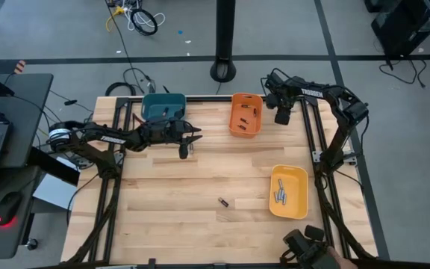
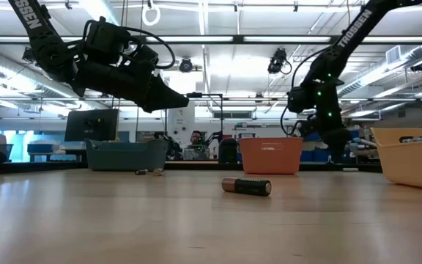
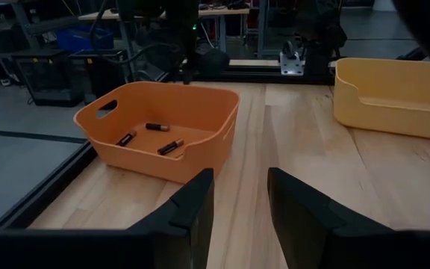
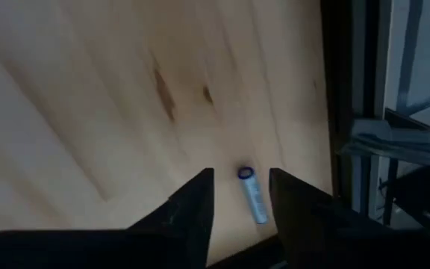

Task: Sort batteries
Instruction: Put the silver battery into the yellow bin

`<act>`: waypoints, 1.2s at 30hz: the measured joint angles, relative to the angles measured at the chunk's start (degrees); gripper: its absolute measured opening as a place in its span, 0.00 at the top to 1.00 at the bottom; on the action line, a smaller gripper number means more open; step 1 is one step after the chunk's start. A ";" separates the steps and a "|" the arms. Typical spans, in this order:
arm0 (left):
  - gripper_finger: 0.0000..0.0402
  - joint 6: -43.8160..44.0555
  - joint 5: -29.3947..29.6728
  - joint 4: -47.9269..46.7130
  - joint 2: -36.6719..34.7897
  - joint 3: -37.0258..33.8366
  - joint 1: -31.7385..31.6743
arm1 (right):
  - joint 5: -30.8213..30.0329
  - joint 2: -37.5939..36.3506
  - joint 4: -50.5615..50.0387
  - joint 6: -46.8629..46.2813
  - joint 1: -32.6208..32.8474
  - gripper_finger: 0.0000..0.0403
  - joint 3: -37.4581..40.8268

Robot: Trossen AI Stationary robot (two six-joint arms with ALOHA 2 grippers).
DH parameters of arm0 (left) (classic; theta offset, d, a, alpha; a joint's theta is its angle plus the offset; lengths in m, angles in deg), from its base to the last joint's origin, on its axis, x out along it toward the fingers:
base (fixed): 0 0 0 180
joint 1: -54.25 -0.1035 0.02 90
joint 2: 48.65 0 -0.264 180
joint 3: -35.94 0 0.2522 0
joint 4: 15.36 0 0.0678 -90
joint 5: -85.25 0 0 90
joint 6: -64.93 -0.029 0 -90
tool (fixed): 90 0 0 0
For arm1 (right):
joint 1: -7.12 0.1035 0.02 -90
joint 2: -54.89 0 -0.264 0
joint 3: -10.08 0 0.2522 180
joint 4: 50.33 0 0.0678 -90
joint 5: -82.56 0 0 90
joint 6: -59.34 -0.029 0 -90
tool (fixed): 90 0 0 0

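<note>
Right tool (image 4: 241, 196) hangs above the far right corner of the worktop (image 1: 200, 187), just right of the orange bin (image 1: 245, 114). Its fingers stand apart, and a silvery battery with a blue end (image 4: 253, 194) shows between them on the wood below, near the worktop's edge; nothing is gripped. Left tool (image 3: 240, 196) hovers over the far middle of the worktop, beside the teal bin (image 1: 162, 107), fingers parted and empty, facing the orange bin. That orange bin holds four dark batteries (image 3: 152, 137) on its floor. Toward the near right, the yellow bin (image 1: 288, 191) contains a few grey batteries (image 1: 280, 193). One dark battery with a copper end (image 2: 246, 186) lies alone on its side on open wood near the middle of the worktop, well apart from both arms.
</note>
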 joint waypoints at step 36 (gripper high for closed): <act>0.66 -0.24 -1.19 0.00 0.00 0.00 0.00 | -2.18 0.75 -1.96 -1.02 -0.71 0.61 -0.09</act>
